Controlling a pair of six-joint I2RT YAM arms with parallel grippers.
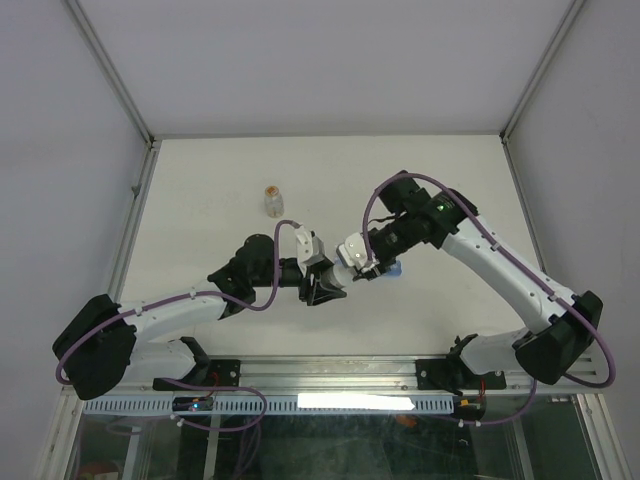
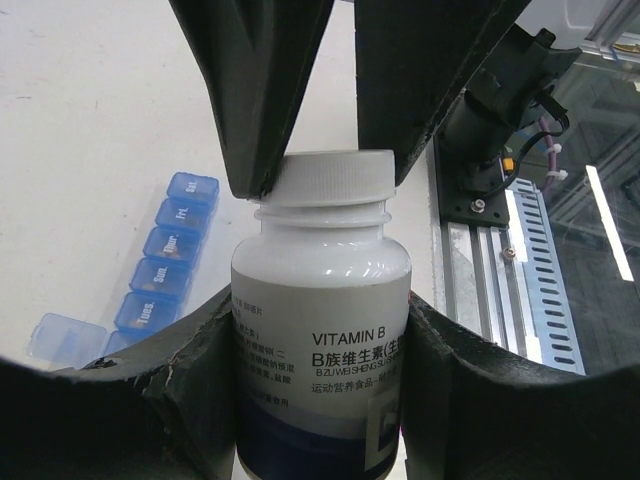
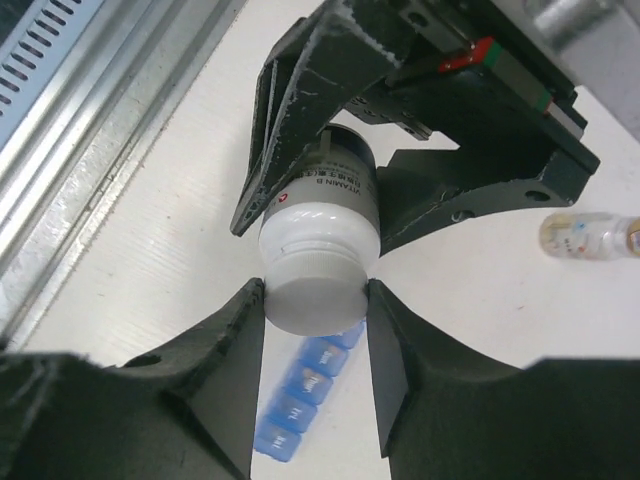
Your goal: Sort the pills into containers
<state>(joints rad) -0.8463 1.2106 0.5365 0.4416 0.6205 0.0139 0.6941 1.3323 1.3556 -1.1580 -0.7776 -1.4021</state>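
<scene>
Grips white bottle (image 2: 320,300) by its body w/ L gripper (image 2: 320,345), fingers clamped either side of the label. Pinches bottle's cap (image 3: 312,298) w/ R gripper (image 3: 315,300), fingers tight on both sides. Holds bottle betw. the two arms, over table (image 1: 200,180). Shows blue containers (image 2: 170,255) strip flat on table just beside, lids w/ day abbrevs, touched by neither gripper. Shows clear vial (image 1: 273,200) farther back, well apart.
</scene>
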